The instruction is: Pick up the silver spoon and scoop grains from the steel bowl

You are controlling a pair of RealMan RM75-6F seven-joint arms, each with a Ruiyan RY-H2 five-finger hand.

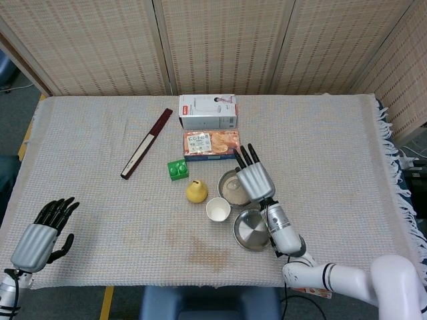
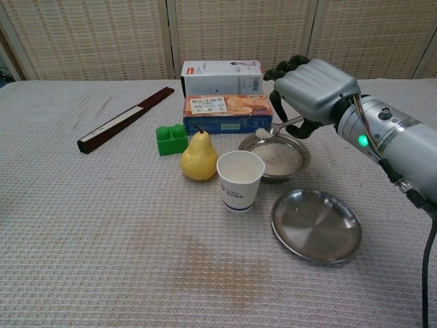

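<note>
The right hand is gripping the spoon by its handle and holding it just above the bowl, on the rim's far side. The spoon's long axis is running from the hand down and toward the robot's left, with its tip over the grains; a pale heap seems to be sitting in it, though it is too small to be sure. The bowl is standing on the desk behind a cup and a plate. The left hand is hovering well apart at the near-left edge, its fingers loosely spread and holding nothing. Judging by this, the scoop is nearly complete.
</note>
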